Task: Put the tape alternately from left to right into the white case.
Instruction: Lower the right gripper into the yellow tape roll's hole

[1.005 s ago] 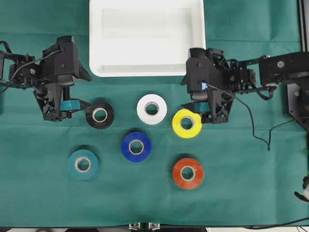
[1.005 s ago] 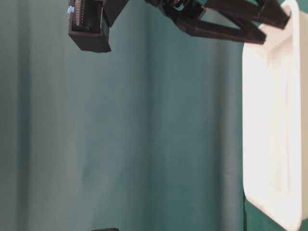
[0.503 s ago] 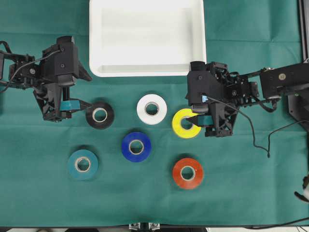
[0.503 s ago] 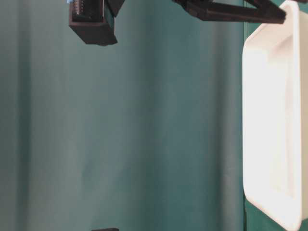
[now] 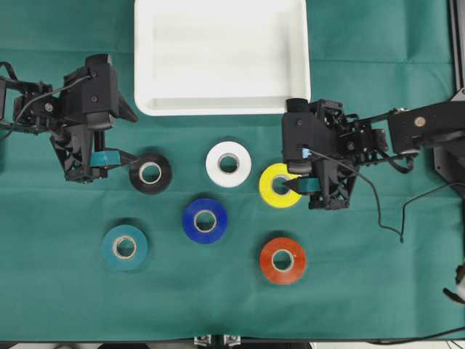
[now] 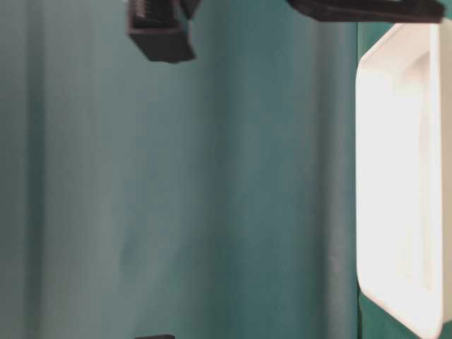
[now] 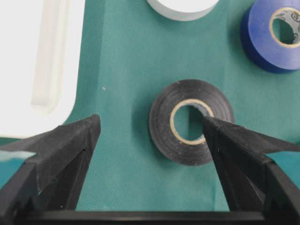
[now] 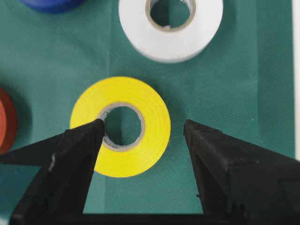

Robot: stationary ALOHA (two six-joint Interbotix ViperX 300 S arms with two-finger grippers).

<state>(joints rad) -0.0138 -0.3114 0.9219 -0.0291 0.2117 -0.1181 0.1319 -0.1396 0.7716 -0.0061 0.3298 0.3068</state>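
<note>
Six tape rolls lie flat on the green cloth: black (image 5: 150, 173), white (image 5: 228, 163), yellow (image 5: 280, 185), blue (image 5: 205, 220), teal (image 5: 124, 247) and orange-red (image 5: 282, 260). The white case (image 5: 218, 58) stands behind them with nothing in it. My left gripper (image 5: 123, 163) is open just left of the black roll (image 7: 161, 126), and one finger overlaps that roll's core. My right gripper (image 8: 143, 125) is open and hovers above one wall of the yellow roll (image 8: 150, 103). One fingertip is above the core hole and the other outside the rim.
In the right wrist view the white roll (image 8: 171, 37) lies close behind the yellow one, with the orange-red roll (image 8: 7, 122) at the left. The case corner (image 7: 28, 56) is near my left gripper. The case rim (image 6: 402, 176) fills the right of the table-level view.
My right gripper has moved toward the front of the table and slightly down above the yellow roll, still open. The left arm and all rolls have stayed put.
</note>
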